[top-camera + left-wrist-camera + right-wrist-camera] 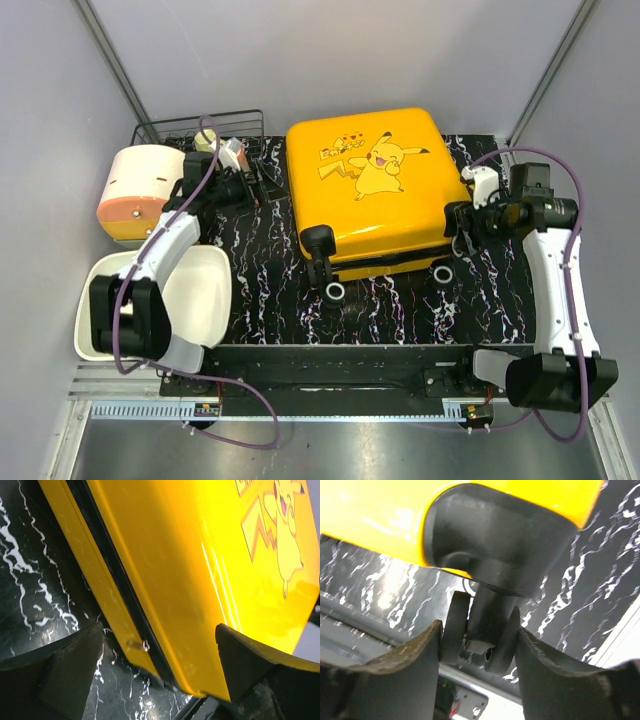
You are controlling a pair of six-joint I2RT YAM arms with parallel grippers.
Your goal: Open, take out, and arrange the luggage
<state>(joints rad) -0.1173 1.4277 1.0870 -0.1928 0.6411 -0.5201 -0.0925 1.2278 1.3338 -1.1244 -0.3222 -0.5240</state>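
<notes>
The yellow Pikachu luggage [385,215] lies flat and closed on the black marbled mat, wheels toward me. My left gripper [258,190] is open at its left side; in the left wrist view the gripper [157,630] straddles the luggage's edge [165,570], with the black zipper line and a small metal zipper pull [143,644] between the spread fingers. My right gripper [462,225] is at the luggage's right near corner. In the right wrist view the gripper [479,630] is opening around a black double wheel [480,630] under its black housing [500,540].
A white tray [205,290] lies at the near left under my left arm. A cream-and-orange round container [135,190] stands at far left, with a black wire basket [170,128] behind it. Two white-ringed wheels [335,290] face the mat's near part.
</notes>
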